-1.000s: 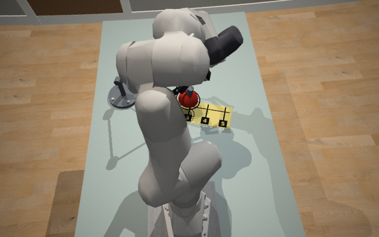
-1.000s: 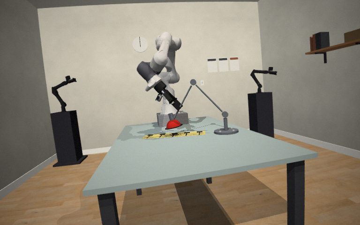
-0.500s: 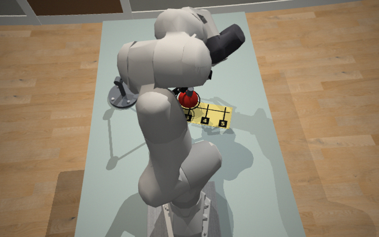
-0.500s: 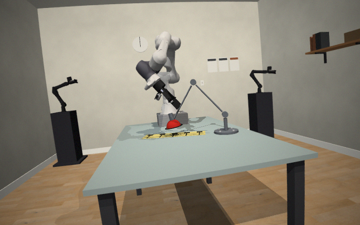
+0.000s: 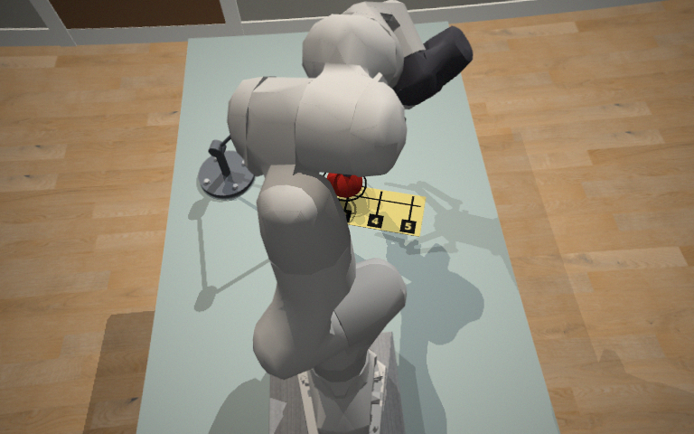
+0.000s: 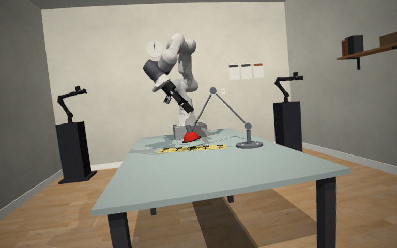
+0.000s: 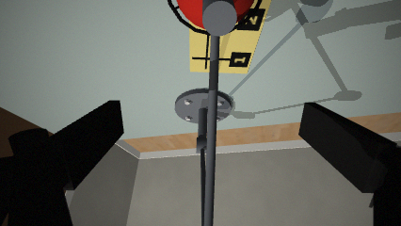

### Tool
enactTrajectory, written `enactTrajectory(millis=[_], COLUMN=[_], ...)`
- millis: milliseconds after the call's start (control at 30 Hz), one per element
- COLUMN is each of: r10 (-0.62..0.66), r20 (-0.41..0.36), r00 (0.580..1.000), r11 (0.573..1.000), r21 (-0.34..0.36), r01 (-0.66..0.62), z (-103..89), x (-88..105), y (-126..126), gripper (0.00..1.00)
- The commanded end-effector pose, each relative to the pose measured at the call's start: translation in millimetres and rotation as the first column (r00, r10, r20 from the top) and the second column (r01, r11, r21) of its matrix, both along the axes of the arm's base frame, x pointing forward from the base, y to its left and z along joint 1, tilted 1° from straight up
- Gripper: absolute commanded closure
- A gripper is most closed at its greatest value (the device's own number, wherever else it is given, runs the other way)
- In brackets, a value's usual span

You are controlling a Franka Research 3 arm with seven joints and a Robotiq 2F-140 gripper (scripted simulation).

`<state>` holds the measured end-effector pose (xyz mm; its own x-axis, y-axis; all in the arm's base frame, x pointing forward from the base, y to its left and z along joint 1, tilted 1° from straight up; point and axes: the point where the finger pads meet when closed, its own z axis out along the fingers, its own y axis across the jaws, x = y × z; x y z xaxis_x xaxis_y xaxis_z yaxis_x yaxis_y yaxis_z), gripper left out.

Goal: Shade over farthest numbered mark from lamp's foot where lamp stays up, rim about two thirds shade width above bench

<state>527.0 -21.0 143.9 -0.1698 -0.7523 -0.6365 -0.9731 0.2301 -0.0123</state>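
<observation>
- Gripper [image 6: 190, 110] [image 7: 212, 118]: fully open, holding nothing.
- Red lampshade [image 5: 345, 183] [image 6: 191, 136] [image 7: 192, 10]: above the numbered strip [image 5: 391, 204] [image 6: 200, 148] [image 7: 198, 66], near mark 3.
- Expect light, smooth shade; one slack joint, sinking when stretched.
- Best hold: grey stem [image 6: 188, 128] [image 7: 219, 18] above shade.

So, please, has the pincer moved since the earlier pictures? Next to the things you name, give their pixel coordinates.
Yes, in the exterior view the pincer [image 6: 188, 108] [image 7: 212, 118] has moved slightly upward, nearer to the wall clock [image 6: 150, 51].
</observation>
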Motion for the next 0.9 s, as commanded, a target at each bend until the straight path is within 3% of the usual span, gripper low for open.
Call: enactTrajectory(millis=[0, 367, 867], r10=[-0.008, -0.003, 0.000], r20=[-0.018, 0.002, 0.021], r00=[1.000, 1.000, 1.000], r11=[1.000, 1.000, 1.000], r21=[0.005, 0.001, -0.005], r01=[0.008, 0.003, 0.000], z=[10.6, 44.9, 42.1], x=[-4.8, -9.1, -4.7], y=[-6.6, -35.3, -34.9], gripper=[0.00, 0.00, 0.00])
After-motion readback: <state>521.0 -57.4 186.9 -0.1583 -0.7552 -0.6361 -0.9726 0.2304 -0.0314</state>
